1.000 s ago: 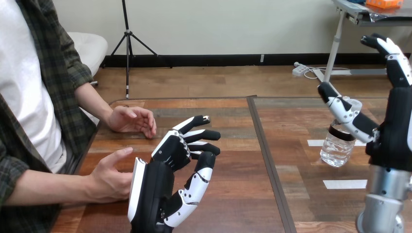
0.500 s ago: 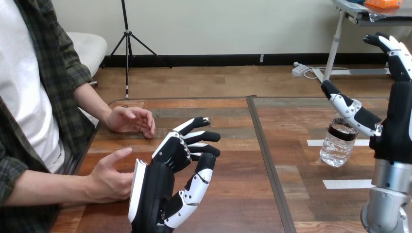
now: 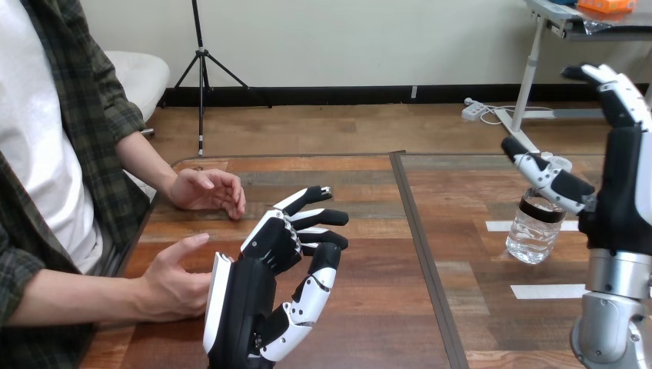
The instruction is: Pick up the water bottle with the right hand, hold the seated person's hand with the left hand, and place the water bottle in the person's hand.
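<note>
Bright, even indoor light falls from above. The wooden counter (image 3: 369, 307) carries a soft, pale sheen. The shadow beneath the person's far hand (image 3: 206, 189) is faint and soft-edged. The water bottle (image 3: 530, 231) shows small highlights.

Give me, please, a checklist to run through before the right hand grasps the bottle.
1. Upright bottle on table: ok.
2. Open right hand: ok.
3. Its fingers round bottle: not ok, straight, above it.
4. Its thumb touching bottle: cannot tell.
5. Grip of left hand on person's near hand: not ok, only beside it.
</note>
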Controlling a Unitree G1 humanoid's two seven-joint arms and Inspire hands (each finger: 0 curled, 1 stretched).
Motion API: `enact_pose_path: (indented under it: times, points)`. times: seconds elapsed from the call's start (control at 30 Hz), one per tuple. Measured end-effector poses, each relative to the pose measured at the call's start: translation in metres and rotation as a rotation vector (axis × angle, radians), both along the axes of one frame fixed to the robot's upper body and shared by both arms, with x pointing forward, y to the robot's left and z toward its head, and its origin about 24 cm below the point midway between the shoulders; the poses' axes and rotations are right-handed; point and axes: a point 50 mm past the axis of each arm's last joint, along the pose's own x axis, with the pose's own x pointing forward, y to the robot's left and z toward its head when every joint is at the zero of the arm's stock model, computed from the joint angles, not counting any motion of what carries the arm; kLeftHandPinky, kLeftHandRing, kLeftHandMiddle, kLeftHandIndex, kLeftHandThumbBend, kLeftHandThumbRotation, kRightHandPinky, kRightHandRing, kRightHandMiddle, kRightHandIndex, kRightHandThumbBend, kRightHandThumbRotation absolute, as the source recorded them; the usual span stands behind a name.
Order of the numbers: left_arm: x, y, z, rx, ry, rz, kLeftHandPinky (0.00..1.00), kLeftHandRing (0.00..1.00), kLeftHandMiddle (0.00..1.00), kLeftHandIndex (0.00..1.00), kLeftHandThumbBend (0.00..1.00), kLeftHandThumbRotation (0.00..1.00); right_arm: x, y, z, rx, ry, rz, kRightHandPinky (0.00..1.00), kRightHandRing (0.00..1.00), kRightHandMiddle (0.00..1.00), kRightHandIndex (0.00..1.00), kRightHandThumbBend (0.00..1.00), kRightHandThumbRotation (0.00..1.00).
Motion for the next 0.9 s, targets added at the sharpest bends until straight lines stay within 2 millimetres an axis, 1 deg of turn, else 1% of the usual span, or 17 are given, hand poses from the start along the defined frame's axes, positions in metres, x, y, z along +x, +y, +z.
enact_pose_path:
  times: [0.3, 0.6, 0.9]
  points:
    - [0.0, 0.0, 0.0, 0.0, 0.001, 0.002, 0.45, 0.57, 0.67, 0.76, 0.28, 0.44, 0.005, 0.001, -0.004, -0.013, 0.072, 0.01, 0.89, 0.86, 0.81, 0.72, 0.78, 0.01]
    - [0.0, 0.0, 0.0, 0.0, 0.001, 0.005, 0.45, 0.57, 0.66, 0.76, 0.27, 0.44, 0.011, 0.0, -0.007, -0.062, 0.15, 0.03, 0.89, 0.85, 0.79, 0.71, 0.81, 0.0]
    - [0.0, 0.0, 0.0, -0.001, 0.001, 0.006, 0.45, 0.57, 0.66, 0.76, 0.28, 0.44, 0.015, -0.003, -0.006, -0.117, 0.209, 0.03, 0.88, 0.85, 0.79, 0.71, 0.81, 0.0]
